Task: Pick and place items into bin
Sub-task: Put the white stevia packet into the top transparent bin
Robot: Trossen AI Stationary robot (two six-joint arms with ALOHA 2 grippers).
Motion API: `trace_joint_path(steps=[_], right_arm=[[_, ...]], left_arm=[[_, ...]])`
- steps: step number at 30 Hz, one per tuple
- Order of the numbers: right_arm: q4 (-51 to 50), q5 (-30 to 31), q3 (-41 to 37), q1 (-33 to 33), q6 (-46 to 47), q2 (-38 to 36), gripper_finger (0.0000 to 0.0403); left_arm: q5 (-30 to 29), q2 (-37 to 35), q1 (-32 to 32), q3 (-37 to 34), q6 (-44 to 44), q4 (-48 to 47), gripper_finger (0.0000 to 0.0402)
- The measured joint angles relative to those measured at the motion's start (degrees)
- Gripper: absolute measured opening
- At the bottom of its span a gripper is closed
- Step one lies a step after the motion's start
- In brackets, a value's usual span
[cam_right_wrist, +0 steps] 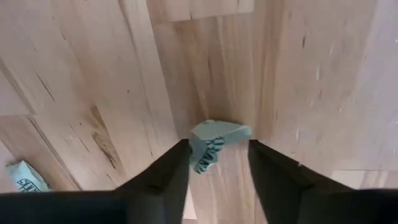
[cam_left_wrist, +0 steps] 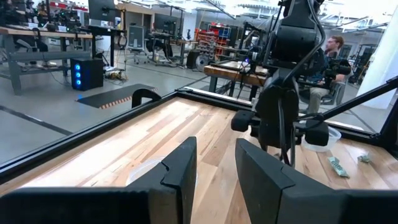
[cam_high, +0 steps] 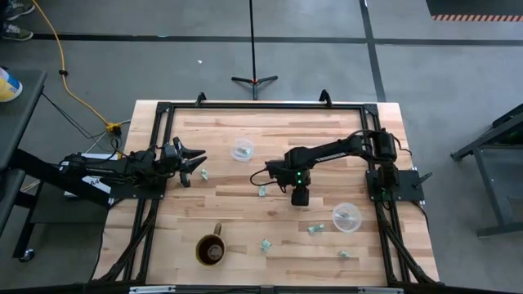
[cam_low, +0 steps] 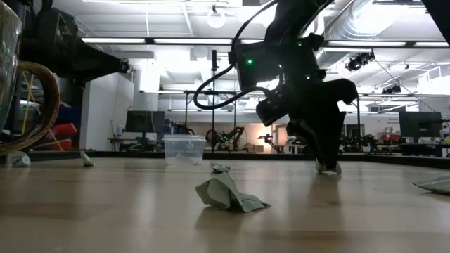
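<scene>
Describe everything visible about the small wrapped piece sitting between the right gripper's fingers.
The wrapped piece is a small pale green-and-white packet, crinkled like thin foil or paper, with dark printed lettering on one face. It lies on the bare wooden table, slightly crumpled and tipped up at one corner. The right gripper is lowered over it, one dark finger on each side; the fingers look close to its edges, but firm contact cannot be confirmed. Nothing else touches it; another similar packet lies apart nearby.
</scene>
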Motion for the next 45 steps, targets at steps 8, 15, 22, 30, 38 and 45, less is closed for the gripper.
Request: trace_joint_path(steps=[8,15,22,30,38,45], right_arm=[[0.45,-0.25,-0.02,-0.02,-1.99,0.00,0.0038],[9.80,2.49,4.68,-0.27,-14.58,0.00,0.0016],[24.35,8.47,12.23,-4.00,-26.56,0.00,0.0007],[42.50,7.36,13.03,-9.66,-30.39,0.63,0.0004],[50.92,4.58,12.90,-12.13,-28.95,5.61,0.0006],[49.77,6.11,12.90,-12.13,-29.15,5.79,0.0067]], left_arm=[[0.00,0.01,-0.01,0.00,-0.01,0.00,0.0147],[0.00,0.01,-0.01,0.02,-0.01,0.00,0.0147],[0.00,0.02,0.01,0.02,0.01,0.00,0.0147],[0.00,0.00,0.00,0.01,0.00,0.00,0.0147],[0.00,0.01,-0.01,0.00,0.01,-0.02,0.0147],[0.00,0.00,0.00,0.01,0.01,-0.02,0.0147]])
